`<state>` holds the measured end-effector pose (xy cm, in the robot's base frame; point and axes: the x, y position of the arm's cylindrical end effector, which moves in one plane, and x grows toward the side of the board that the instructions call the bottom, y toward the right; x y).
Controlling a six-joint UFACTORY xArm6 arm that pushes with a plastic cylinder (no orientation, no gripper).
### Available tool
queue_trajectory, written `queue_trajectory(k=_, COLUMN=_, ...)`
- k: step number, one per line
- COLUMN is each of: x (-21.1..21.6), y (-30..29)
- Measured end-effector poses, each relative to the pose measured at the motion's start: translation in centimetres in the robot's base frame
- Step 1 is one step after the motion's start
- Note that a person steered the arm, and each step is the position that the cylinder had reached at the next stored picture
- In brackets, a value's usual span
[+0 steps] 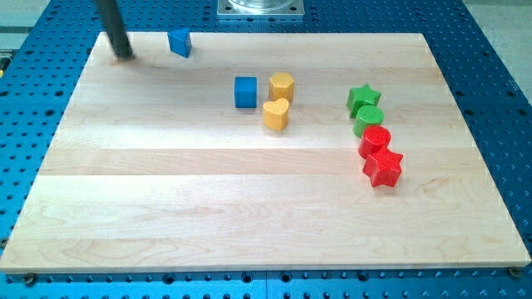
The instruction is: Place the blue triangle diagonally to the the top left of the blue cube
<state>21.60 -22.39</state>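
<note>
While my tip (pixel 123 56) stands at the board's top-left corner, gripperless, the blue triangle (pixel 179 42) sits up-left of the blue cube (pixel 245 92).

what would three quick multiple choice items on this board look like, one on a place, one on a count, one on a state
1. Where is the blue triangle relative to the blue cube?
A. up and to the view's left
B. straight below
C. to the view's right

2. How many yellow blocks are on the board?
A. one
B. two
C. four

3. Is my tip touching the blue triangle?
A. yes, pressed against it
B. no, it stands apart at the view's left of it
C. it rests on top of it

Answers: 1 A, the triangle sits near the top edge, left of the cube. 2 B, two yellow ones beside the cube. 3 B, bare wood shows between them.
</note>
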Motion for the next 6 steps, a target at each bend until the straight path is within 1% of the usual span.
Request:
queue_trajectory(k=1, x=-2.1, y=6.0)
queue_trajectory(k=2, x=2.4, y=13.4)
queue_trajectory(k=3, x=9.9, y=15.7)
queue_trajectory(k=4, x=3.3, y=16.4)
queue_trajectory(k=5, x=0.4, y=13.5)
queue_trajectory(k=6, x=3.5, y=8.6)
